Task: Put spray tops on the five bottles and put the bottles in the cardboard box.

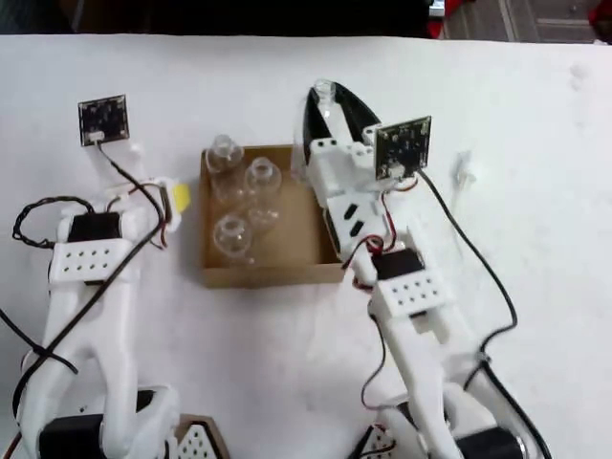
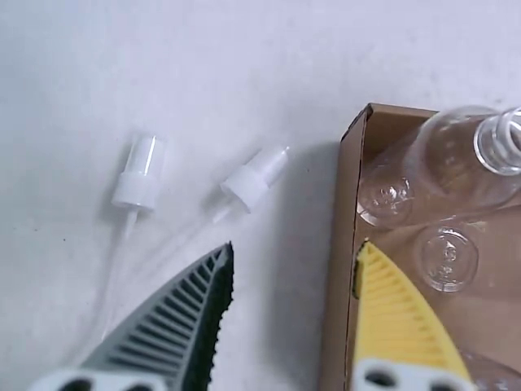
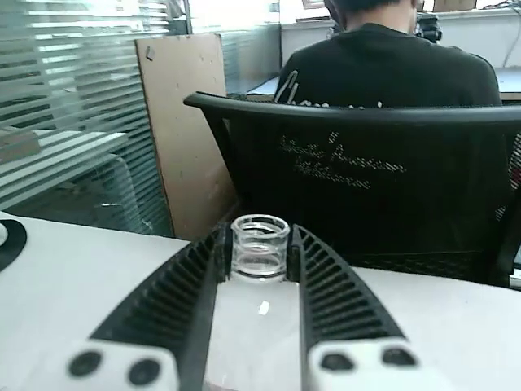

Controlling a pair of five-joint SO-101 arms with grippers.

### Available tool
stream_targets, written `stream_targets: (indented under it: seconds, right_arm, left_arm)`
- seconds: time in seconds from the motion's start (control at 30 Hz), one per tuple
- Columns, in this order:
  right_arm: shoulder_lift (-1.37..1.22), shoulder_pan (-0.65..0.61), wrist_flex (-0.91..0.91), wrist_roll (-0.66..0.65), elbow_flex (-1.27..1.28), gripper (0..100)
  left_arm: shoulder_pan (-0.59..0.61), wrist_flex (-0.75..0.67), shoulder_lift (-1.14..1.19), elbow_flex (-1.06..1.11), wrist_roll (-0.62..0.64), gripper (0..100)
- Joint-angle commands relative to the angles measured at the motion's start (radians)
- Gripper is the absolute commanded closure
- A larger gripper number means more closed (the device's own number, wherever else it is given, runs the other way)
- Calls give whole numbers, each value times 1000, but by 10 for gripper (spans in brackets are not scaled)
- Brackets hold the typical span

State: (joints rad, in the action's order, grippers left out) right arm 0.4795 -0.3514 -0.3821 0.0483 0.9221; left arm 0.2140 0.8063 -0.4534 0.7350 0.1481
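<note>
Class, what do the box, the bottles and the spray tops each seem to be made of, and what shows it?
The box: brown cardboard, matt, with a raw cut edge along its wall.
The bottles: probably clear, glossy plastic. They are see-through with moulded bases, though glass cannot be excluded.
The spray tops: white, smooth plastic by the look, with thin translucent tubes.

bottle [image 3: 260, 248]: clear glossy plastic, smooth
cardboard box [image 1: 273, 275]: matt brown card
spray tops [image 2: 136, 175] beside the cardboard box: smooth white plastic
fingers [image 2: 183, 326]: ribbed matt plastic
surface [image 1: 535, 96]: white, matt, faintly grainy
</note>
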Motion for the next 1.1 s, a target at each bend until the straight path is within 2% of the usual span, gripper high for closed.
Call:
stream_targets:
  seconds: [0.0,0.4,0.97,1.07]
  right_arm:
    - [-71,13,-96,0,-18,969]
    - [-268,13,-248,2,-12,969]
    - [-559,13,-561,0,-11,969]
    - [-602,13,-615,-77,-11,969]
  left_arm:
    - [-16,-28,-7,0,12,775]
    - [-19,-28,-8,0,12,775]
    - [-21,-28,-8,-2,12,775]
    - [-21,-28,-8,-2,12,775]
